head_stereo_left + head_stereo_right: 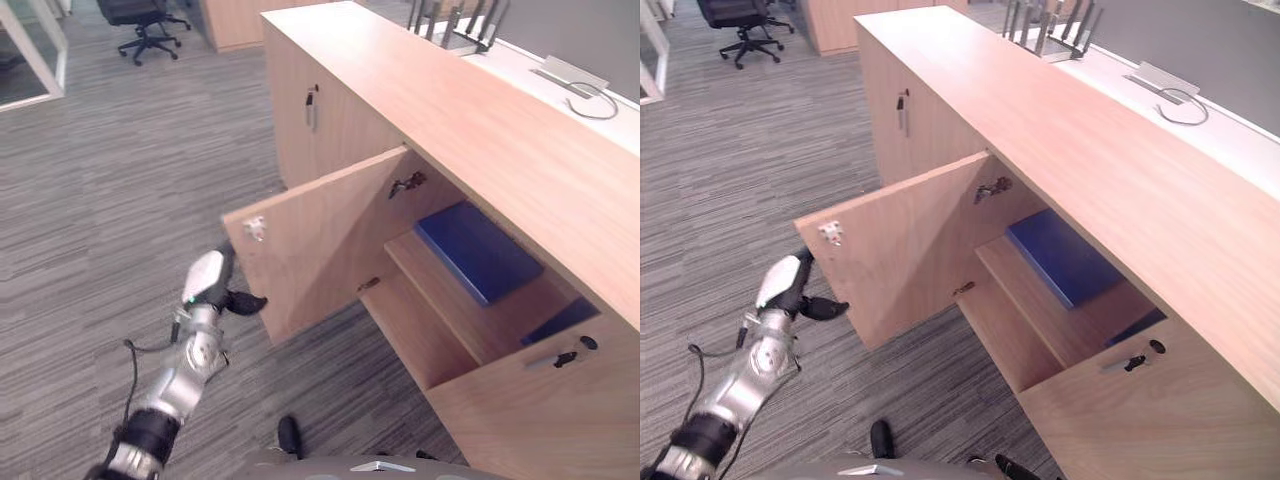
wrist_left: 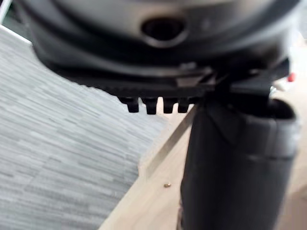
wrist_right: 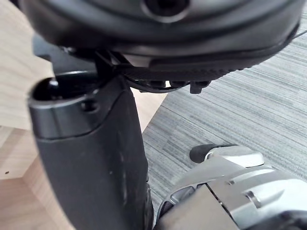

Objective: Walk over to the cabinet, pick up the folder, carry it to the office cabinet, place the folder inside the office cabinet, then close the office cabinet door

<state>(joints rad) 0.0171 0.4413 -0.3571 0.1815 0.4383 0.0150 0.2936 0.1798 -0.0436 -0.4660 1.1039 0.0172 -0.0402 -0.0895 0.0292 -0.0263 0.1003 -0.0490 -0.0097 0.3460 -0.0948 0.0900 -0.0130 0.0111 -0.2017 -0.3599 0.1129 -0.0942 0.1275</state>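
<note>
The wooden office cabinet (image 1: pixel 470 110) stands with one door (image 1: pixel 320 240) swung wide out over the carpet. Inside, a blue folder (image 1: pixel 478 250) lies flat on the upper shelf. My left hand (image 1: pixel 210 285) is low at the door's outer face, close to its free edge, fingers relaxed and the dark thumb touching the wood. In the left wrist view the thumb (image 2: pixel 235 167) points at the door panel (image 2: pixel 153 191). My right hand (image 3: pixel 91 158) hangs over the carpet beside the cabinet, holding nothing.
A second blue item (image 1: pixel 560 320) shows on the upper shelf inside. The neighbouring door has a key (image 1: pixel 312 105) in it. An office chair (image 1: pixel 140 25) stands far off on the grey carpet. A file rack (image 1: pixel 460 25) sits on the desk behind.
</note>
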